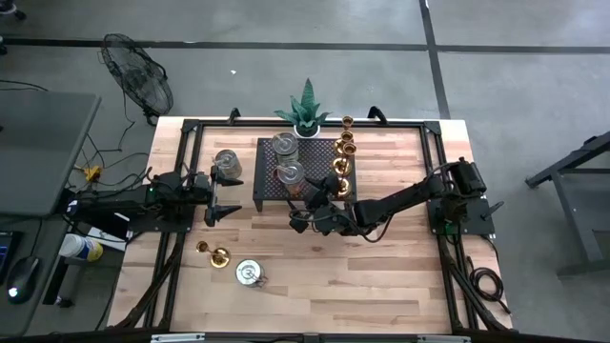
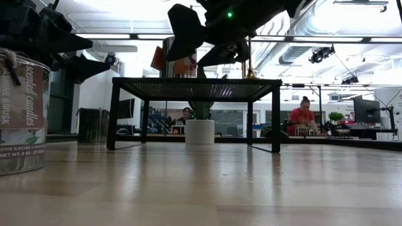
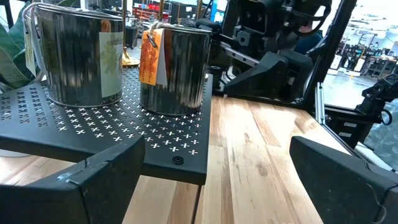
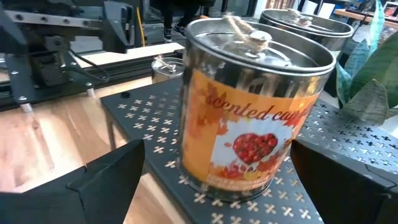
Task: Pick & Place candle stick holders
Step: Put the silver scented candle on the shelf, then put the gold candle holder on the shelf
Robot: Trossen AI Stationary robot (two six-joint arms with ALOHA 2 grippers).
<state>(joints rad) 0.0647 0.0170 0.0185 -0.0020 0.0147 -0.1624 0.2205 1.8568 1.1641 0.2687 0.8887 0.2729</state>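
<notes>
Two silvery tins stand on the black perforated rack (image 1: pixel 303 181): one with an orange label (image 4: pixel 249 118) near the rack's near edge, also in the high view (image 1: pixel 289 174), and one behind it (image 1: pixel 284 145). Several brass holders (image 1: pixel 343 152) stand along the rack's right side. A third tin (image 1: pixel 227 164) stands on the table left of the rack. A brass holder (image 1: pixel 214 253) and another tin (image 1: pixel 249 273) stand near the table's front. My right gripper (image 4: pixel 217 186) is open just near of the orange-label tin, touching nothing. My left gripper (image 1: pixel 226 196) is open and empty left of the rack.
A spiky green plant in a white pot (image 1: pixel 305 110) stands behind the rack. The black frame rails (image 1: pixel 191 143) run along the table's sides. Bare wood lies in front of the rack (image 1: pixel 362 276). People sit in the room beyond (image 2: pixel 303 116).
</notes>
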